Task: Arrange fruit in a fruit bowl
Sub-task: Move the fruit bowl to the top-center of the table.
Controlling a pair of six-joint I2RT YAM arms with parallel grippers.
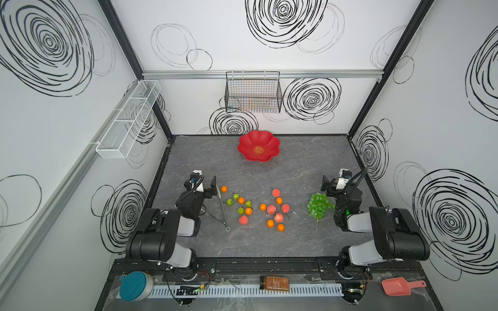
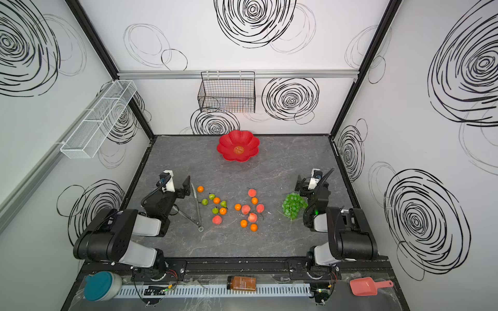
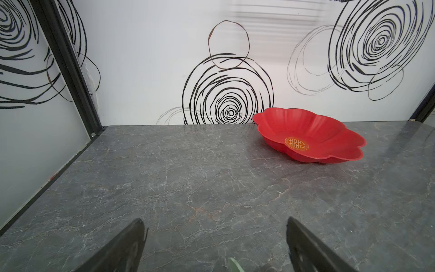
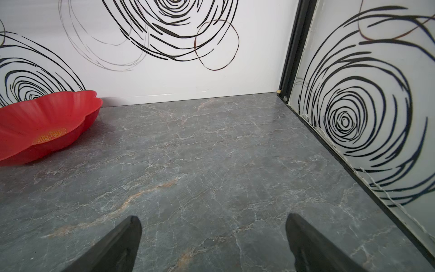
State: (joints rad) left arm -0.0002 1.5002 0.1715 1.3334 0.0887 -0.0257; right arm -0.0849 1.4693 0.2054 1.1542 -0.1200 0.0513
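Two wide-spread, empty pincers, left gripper (image 3: 214, 220) and right gripper (image 4: 213, 216), bases cut off; fruit bowl (image 4: 58, 110) partly out of frame.

Two matching arms here. The left arm (image 1: 151, 239) has bulky black joint housings with rounded pale grey sleeves between them, and the right arm (image 1: 398, 237) is built the same. Each wrist carries a small white camera block (image 1: 198, 173), with a thick black cable (image 1: 186, 194) curling off it. A green light (image 1: 348, 212) glows on the right arm. Thin red wires (image 1: 204, 274) trail at the left base. Up close, the left gripper (image 3: 214, 222) shows matte black fingers (image 3: 127, 245) tapering to narrow tips.
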